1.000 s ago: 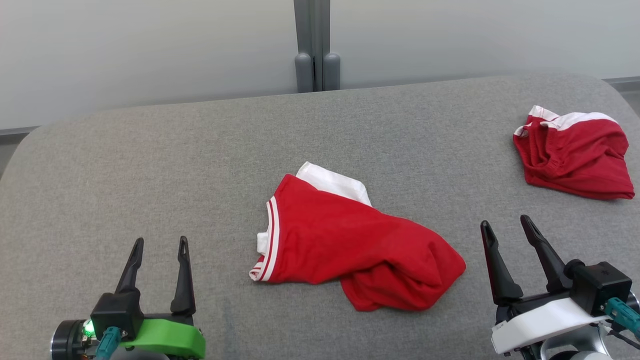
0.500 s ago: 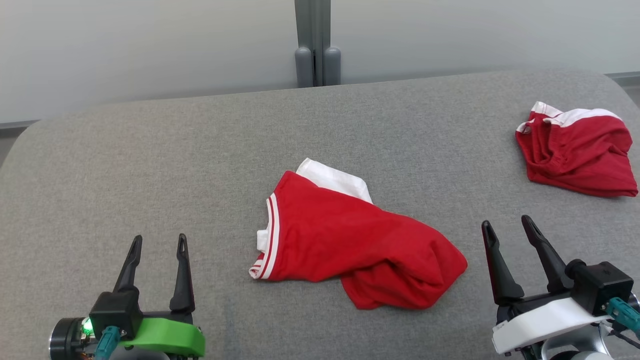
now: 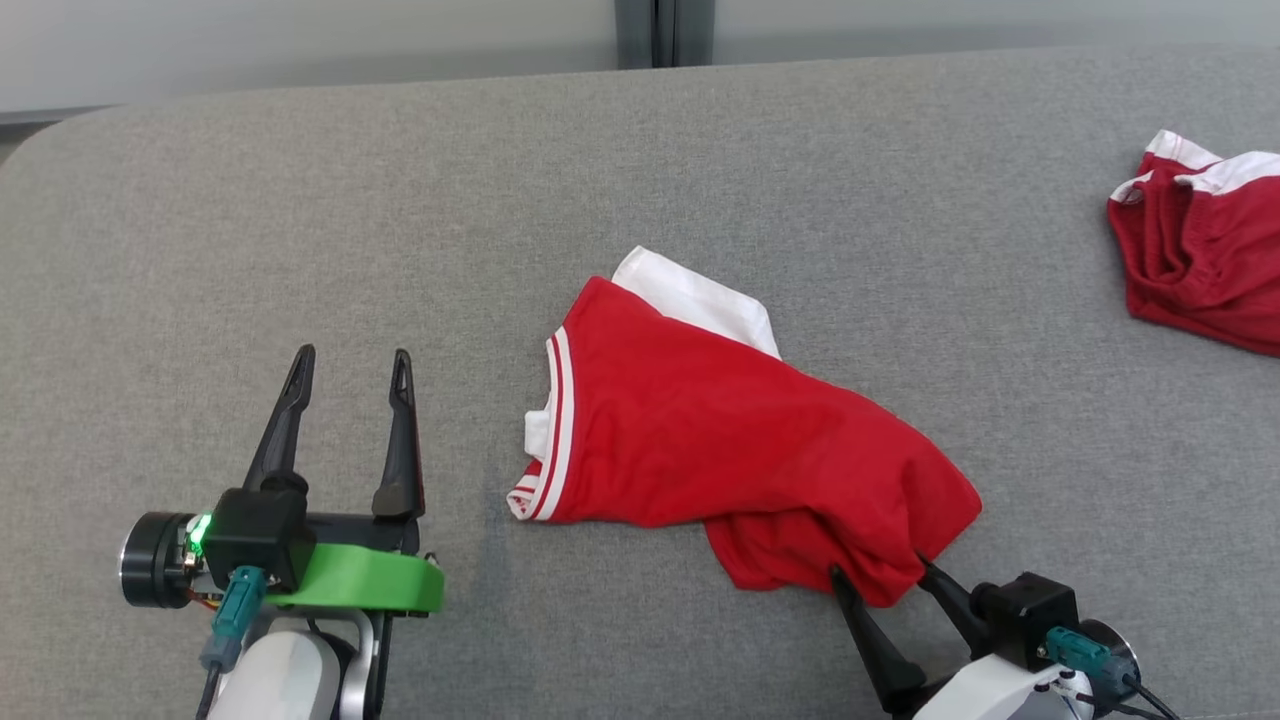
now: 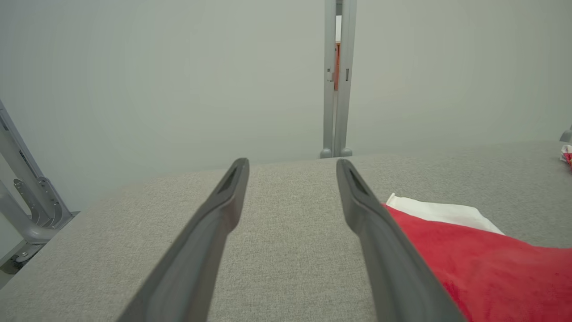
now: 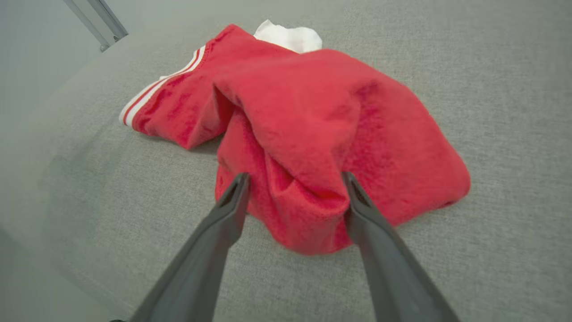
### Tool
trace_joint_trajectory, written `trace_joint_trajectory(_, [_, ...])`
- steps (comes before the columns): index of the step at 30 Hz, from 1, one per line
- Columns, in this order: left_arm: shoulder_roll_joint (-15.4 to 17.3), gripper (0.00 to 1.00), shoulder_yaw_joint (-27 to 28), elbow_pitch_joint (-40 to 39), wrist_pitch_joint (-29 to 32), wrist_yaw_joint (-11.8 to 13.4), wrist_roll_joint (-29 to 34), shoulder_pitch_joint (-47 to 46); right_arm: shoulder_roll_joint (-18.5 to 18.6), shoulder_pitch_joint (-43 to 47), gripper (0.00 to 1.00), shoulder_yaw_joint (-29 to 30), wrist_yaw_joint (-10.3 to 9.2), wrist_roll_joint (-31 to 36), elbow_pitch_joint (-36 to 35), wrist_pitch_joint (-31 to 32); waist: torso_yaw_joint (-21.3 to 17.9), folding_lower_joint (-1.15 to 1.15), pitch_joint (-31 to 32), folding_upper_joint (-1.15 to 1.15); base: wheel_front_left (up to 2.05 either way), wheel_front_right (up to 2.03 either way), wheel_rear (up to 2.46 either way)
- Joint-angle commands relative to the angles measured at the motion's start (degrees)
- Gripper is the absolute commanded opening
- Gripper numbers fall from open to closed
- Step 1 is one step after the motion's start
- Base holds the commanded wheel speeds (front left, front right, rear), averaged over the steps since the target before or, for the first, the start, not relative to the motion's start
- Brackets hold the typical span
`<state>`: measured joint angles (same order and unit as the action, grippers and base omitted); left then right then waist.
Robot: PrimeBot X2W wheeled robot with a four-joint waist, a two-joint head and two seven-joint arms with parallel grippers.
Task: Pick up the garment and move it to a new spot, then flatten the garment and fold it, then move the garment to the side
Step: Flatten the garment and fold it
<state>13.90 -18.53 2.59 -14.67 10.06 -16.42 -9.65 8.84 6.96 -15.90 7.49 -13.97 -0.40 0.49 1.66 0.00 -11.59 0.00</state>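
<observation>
Two red garments (image 3: 740,460) (image 3: 1200,250), two grippers (image 3: 353,353) (image 3: 878,570), jaws apart

Grey fabric surface (image 3: 300,200) set before pale wall panels (image 4: 134,67)

The surface is covered in a grey woven cloth, is rounded at its far left corner, and is lit softly and evenly. The plain grey-green wall panels behind it are joined by an upright grey post (image 4: 338,89). In the left wrist view, a grey metal frame (image 4: 27,201) is seen beyond the surface's left end.

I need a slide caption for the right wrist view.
Open right gripper, fingers either side of a fold in the red garment on a grey surface.
</observation>
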Motion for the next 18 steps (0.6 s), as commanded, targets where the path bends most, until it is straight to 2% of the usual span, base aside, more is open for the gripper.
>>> trace_joint_trajectory(1, [-0.2, 1.0, 0.1, 0.4, -0.2, -0.3, 0.7, -1.3, 0.3, -0.9, 1.0, -0.1, 0.01, 0.0, 1.0, -0.6, 1.3, 0.0, -2.5, 0.0, 0.0, 0.0, 0.0])
trace_joint_trajectory(2, [-0.3, 1.0, 0.1, 0.4, -0.3, -0.3, 0.8, -1.5, 0.2, -1.4, 1.0, -0.2, 0.01, 0.0, 1.6, -0.9, 1.2, 0.0, -2.6, 0.0, 0.0, 0.0, 0.0])
trace_joint_trajectory(3, [-0.5, 1.0, 0.1, 0.5, -0.4, -0.4, 0.9, -1.7, 0.3, -2.2, 0.45, -0.2, 0.01, 0.1, 2.1, -1.5, 1.2, 0.0, -2.8, 0.0, 0.0, 0.0, 0.0])
trace_joint_trajectory(4, [-0.6, 1.0, 0.1, 0.6, -0.4, -0.4, 0.9, -1.8, 0.2, -2.7, 0.0, -0.1, 0.01, 0.0, 2.4, -2.2, 1.1, 0.0, -2.9, 0.0, 0.0, 0.0, 0.0])
trace_joint_trajectory(8, [-0.8, 1.0, 0.3, 1.3, -0.6, -0.9, 1.1, -2.3, 0.3, -4.5, 0.0, -2.5, 0.02, -1.6, 1.2, -3.8, 0.9, 0.0, -2.8, 0.0, 0.0, 0.0, 0.0])
trace_joint_trajectory(12, [-0.9, 1.0, 0.8, 1.1, -0.5, -1.0, 1.4, -3.0, 1.7, -7.2, 0.0, -5.2, 0.01, -2.6, -3.1, -5.0, 0.6, 0.0, -3.2, 0.0, 0.0, 0.0, 0.0])
trace_joint_trajectory(18, [-1.5, 1.0, 1.3, -0.6, -0.5, -1.0, 2.4, -4.4, 3.2, -16.2, 0.0, -5.9, 0.01, -3.8, -6.3, -5.4, 0.4, 0.0, -6.0, 0.0, 0.0, 0.0, 0.0])
